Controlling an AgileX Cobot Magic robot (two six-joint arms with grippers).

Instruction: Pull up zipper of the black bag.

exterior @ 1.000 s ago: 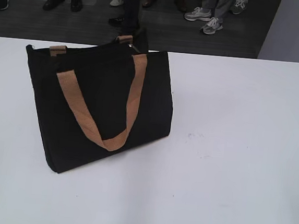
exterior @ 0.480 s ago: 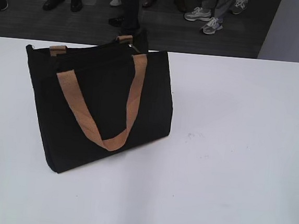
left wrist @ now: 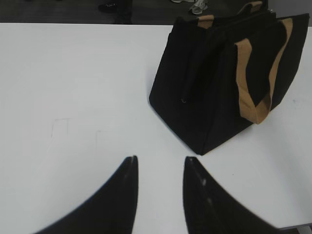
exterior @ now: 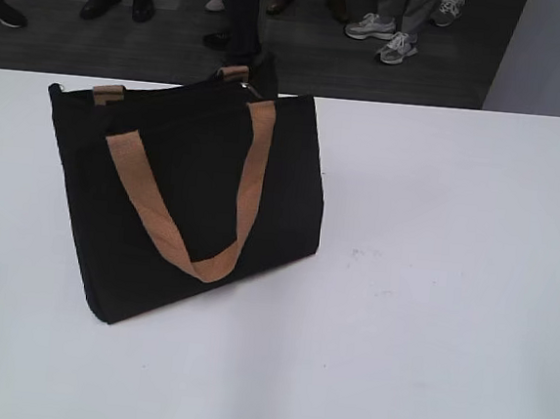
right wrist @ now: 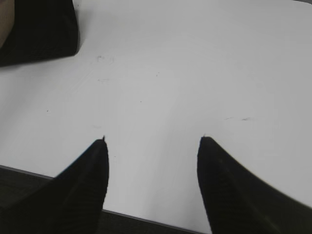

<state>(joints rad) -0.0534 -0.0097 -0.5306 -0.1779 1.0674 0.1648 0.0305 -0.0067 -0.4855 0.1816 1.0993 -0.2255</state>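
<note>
The black bag point(exterior: 192, 202) stands upright on the white table point(exterior: 431, 282), left of centre, with a tan handle point(exterior: 175, 230) hanging down its front. The zipper runs along its top edge; a small silvery pull point(exterior: 245, 88) shows near the top right. The bag also shows in the left wrist view point(left wrist: 214, 87) at the upper right, and its corner in the right wrist view point(right wrist: 39, 29). My left gripper point(left wrist: 160, 158) is open and empty over bare table, short of the bag. My right gripper point(right wrist: 153, 138) is open and empty near the table's front edge. Neither arm shows in the exterior view.
Several people's legs and shoes point(exterior: 384, 27) stand on the dark floor beyond the table's far edge. A pale wall point(exterior: 558, 57) is at the back right. The table's front edge point(right wrist: 146, 220) lies just under my right gripper.
The bag has not moved. Only the feet of the people at the back have shifted a little.
</note>
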